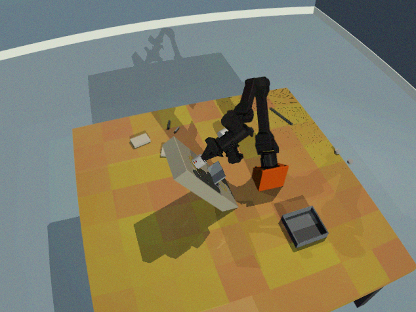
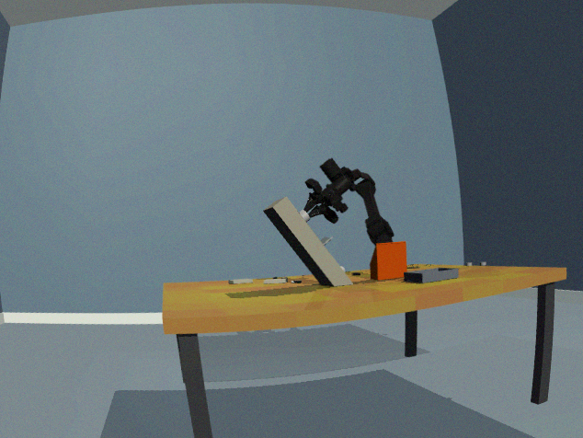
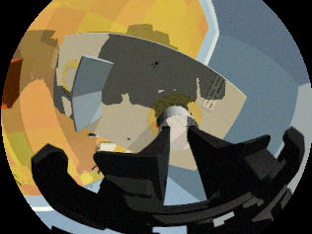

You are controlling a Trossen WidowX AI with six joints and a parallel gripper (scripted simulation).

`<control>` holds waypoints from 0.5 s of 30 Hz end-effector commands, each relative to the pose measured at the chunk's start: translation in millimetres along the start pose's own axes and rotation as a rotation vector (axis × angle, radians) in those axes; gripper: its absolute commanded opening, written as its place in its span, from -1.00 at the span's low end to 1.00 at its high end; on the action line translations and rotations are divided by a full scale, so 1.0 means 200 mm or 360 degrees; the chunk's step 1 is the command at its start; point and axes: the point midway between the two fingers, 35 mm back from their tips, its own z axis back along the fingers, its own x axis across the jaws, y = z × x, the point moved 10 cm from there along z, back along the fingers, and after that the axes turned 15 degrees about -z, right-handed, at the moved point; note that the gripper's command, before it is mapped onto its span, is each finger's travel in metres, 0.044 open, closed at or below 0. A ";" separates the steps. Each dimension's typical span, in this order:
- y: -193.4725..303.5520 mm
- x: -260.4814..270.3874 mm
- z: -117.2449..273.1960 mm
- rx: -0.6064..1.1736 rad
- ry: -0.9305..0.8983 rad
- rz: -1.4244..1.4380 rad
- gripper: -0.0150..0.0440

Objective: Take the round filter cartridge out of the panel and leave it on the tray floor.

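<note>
The round white filter cartridge (image 1: pixel 198 162) (image 2: pixel 303 215) (image 3: pixel 178 117) stands out from the sloping face of the beige service panel (image 1: pixel 201 189) (image 2: pixel 308 240) (image 3: pixel 228 114). My gripper (image 1: pixel 203 158) (image 2: pixel 308 212) (image 3: pixel 178 129) is shut on the cartridge's near end, high on the panel. A small red mark shows on the cartridge's side. The yellow-ringed opening is behind it; whether its far end is still inside is hidden. The grey tray (image 1: pixel 310 242) (image 2: pixel 438 276) stands on the table at the right, away from the gripper, and nothing shows in it.
A grey-blue flap (image 1: pixel 216 172) (image 2: pixel 325 240) (image 3: pixel 88 95) sticks out of the panel's face below the gripper. The orange base block (image 1: pixel 271 178) (image 2: pixel 392 260) is between panel and tray. A white block (image 1: pixel 140 140), small dark pieces and a dark rod (image 1: pixel 281 116) lie farther back.
</note>
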 end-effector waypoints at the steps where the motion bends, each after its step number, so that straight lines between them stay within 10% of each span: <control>1: 0.00 0.00 0.10 -0.0013 0.0016 -0.0028 -0.49; 15: -0.01 0.06 0.15 -0.0007 0.0023 -0.0043 -0.49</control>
